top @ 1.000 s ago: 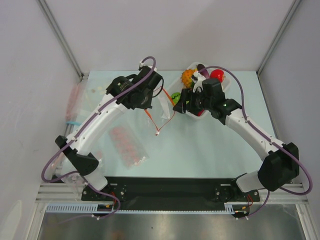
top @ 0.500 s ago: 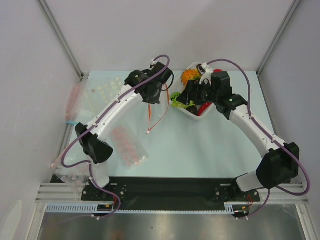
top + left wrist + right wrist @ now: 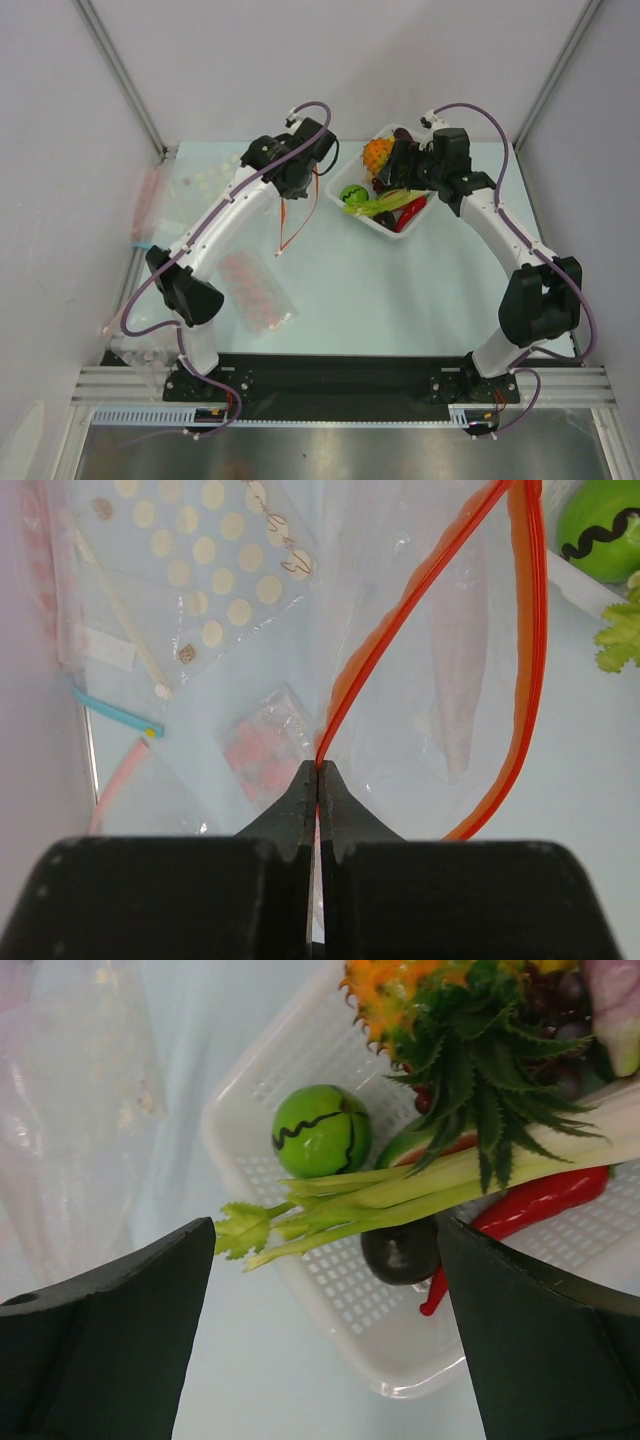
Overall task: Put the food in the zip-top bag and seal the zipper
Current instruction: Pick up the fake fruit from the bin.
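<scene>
My left gripper [image 3: 318,770] is shut on the orange-red zipper [image 3: 420,590] of the clear zip-top bag [image 3: 440,700], which hangs open below it [image 3: 290,215]. My right gripper [image 3: 325,1250] is open and empty above the white basket [image 3: 300,1050]. In the basket lie the orange pineapple [image 3: 400,990] with green crown, the round green fruit [image 3: 320,1130], celery, a red chili and a dark round piece. In the top view the right gripper [image 3: 400,175] hovers over the basket [image 3: 392,236] beside the pineapple [image 3: 377,152]. The red fruit is hidden.
A clear packet of pink-red dots [image 3: 255,290] lies on the table at front left. A sheet of white dots [image 3: 200,560] and a blue and a pink strip [image 3: 115,715] lie at far left. Walls close in the back and sides.
The left arm has carried the bag slightly back. The right gripper has moved back over the basket, uncovering the celery and chili.
</scene>
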Motion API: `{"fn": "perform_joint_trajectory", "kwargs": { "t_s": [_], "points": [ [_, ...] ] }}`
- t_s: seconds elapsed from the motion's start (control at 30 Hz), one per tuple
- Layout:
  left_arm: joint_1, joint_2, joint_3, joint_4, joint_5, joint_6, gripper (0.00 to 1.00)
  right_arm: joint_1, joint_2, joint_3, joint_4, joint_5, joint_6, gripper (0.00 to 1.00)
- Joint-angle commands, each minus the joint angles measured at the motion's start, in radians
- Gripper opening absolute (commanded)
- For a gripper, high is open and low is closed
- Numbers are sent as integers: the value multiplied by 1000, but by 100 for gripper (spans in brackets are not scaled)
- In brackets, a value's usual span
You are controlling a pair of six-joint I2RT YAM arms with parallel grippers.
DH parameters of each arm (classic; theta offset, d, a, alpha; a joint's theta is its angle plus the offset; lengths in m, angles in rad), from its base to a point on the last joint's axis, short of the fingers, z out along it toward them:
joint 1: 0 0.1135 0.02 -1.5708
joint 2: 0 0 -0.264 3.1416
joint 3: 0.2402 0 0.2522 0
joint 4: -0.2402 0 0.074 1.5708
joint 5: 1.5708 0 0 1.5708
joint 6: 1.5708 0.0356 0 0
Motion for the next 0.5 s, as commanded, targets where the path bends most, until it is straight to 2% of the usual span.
{"fn": "perform_joint_trajectory", "kwargs": {
  "t_s": [0.0,0.2,0.47],
  "points": [
    [0,-49,31,12,-69,14,0,-16,33,60,61,97,-66,100],
    [-1,-35,-1,58,-65,7,0,-22,113,101,146,154,-163,100],
    [0,-6,-32,101,-56,20,0,-41,275,244,155,109,-209,100]
  ]
}}
